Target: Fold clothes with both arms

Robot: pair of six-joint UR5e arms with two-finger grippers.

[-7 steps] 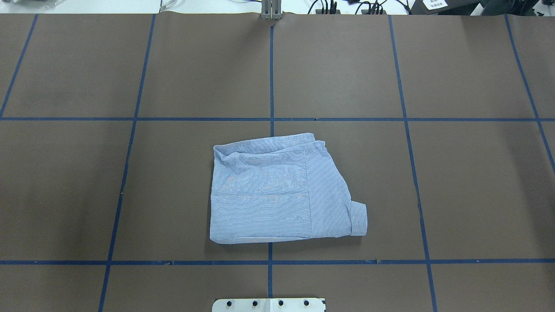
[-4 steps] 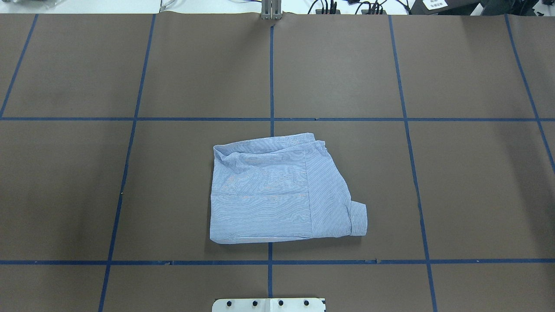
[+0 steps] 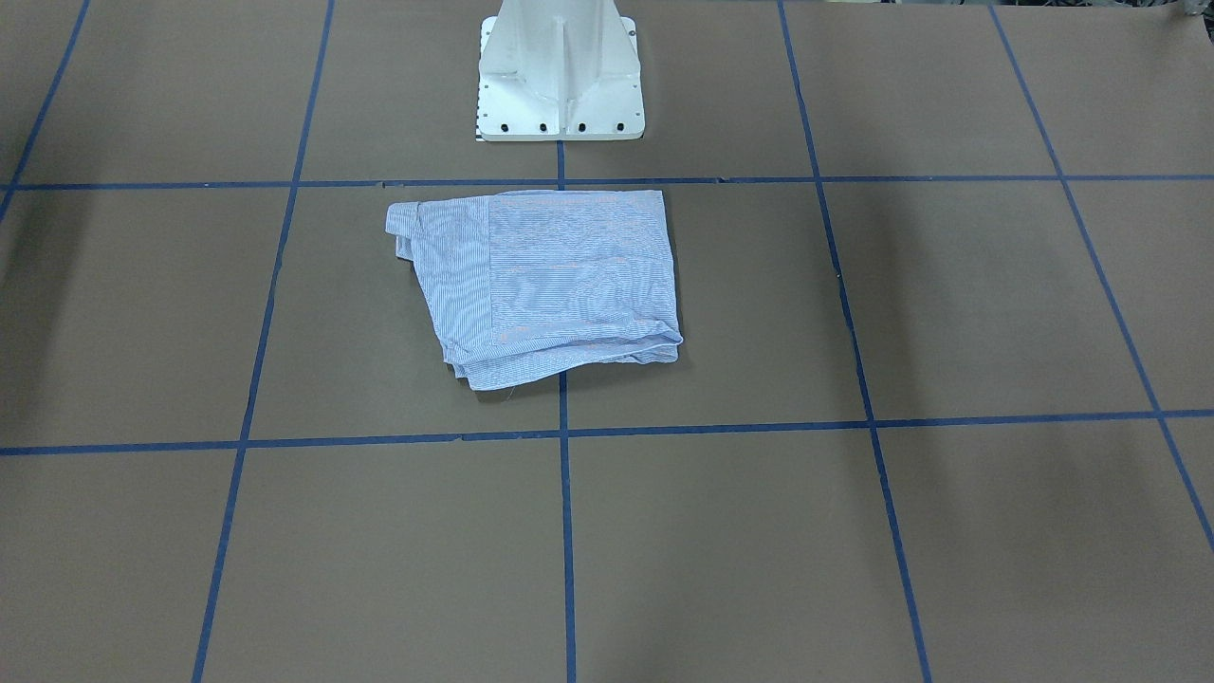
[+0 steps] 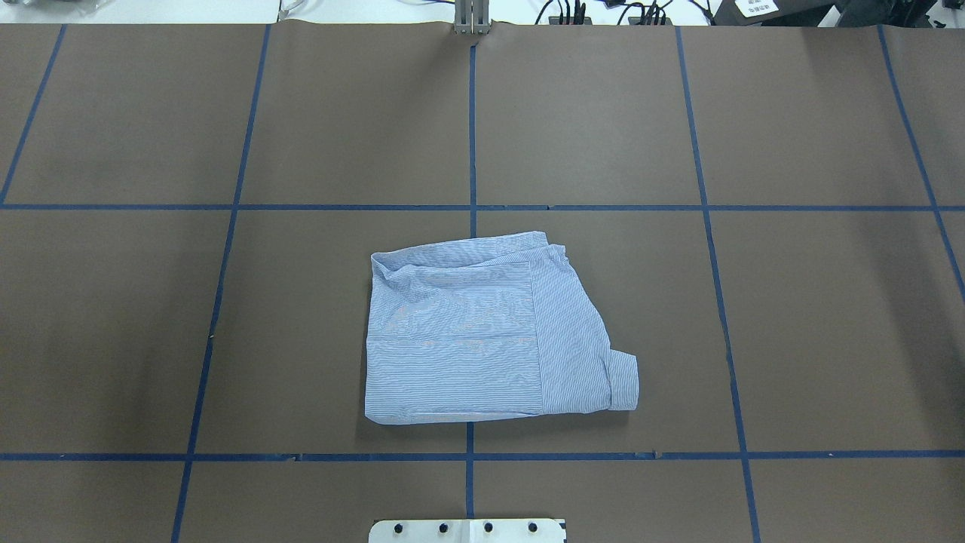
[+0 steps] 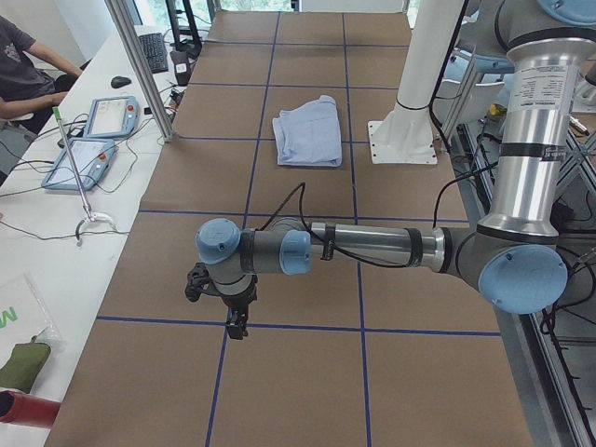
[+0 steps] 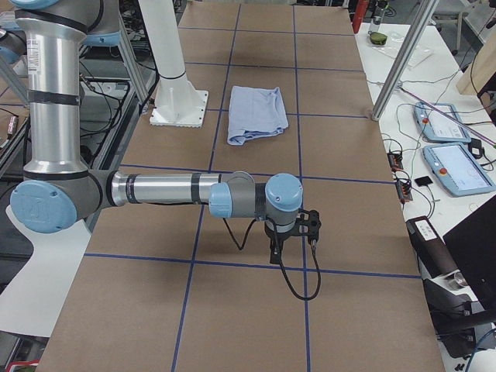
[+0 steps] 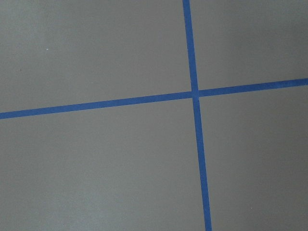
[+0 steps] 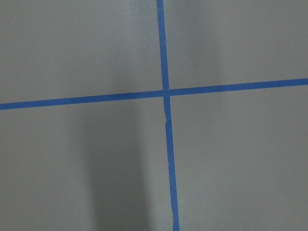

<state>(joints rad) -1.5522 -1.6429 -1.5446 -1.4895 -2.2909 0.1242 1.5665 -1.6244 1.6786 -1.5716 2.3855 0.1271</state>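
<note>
The light blue striped shirt (image 4: 482, 339) lies folded into a compact rectangle on the brown table, a cuff sticking out at its near right corner. It also shows in the front view (image 3: 550, 275) just before the pedestal. Both arms are far from it at the table's ends. The left gripper (image 5: 235, 326) hangs over a tape line in the left side view. The right gripper (image 6: 276, 254) hangs likewise in the right side view. I cannot tell whether either is open or shut. Both wrist views show only brown table and blue tape.
The white pedestal base (image 3: 560, 76) stands right behind the shirt. Blue tape lines (image 4: 472, 207) grid the brown table. A side bench with teach pendants (image 5: 88, 140) and a seated person (image 5: 23, 65) lies beyond the table's edge. Aluminium posts (image 6: 403, 58) stand at the edge.
</note>
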